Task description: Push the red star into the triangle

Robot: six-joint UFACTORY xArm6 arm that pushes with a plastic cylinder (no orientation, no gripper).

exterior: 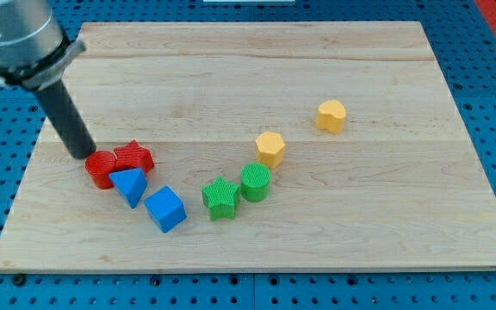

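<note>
My tip [83, 155] touches the red cylinder [101, 169] at the bench's [386, 241] left; the red star [133, 157] sits just right, touching the blue triangle [129, 185]. No fingers exist here.

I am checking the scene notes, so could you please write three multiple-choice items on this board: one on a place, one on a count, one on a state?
1. Where is my tip?
A. by the yellow blocks
B. at the view's left, beside the red cylinder
C. between the green blocks

2. How many blocks lie on the board?
A. five
B. eight
C. nine

3. How do the red star and the blue triangle stand?
A. close together, seemingly touching
B. far apart
C. stacked

Answers: B, my tip ends just left of the red cylinder. B, two red, two blue with the blue cube, the green star, the green cylinder, and two yellow. A, the triangle sits right under the star.
</note>
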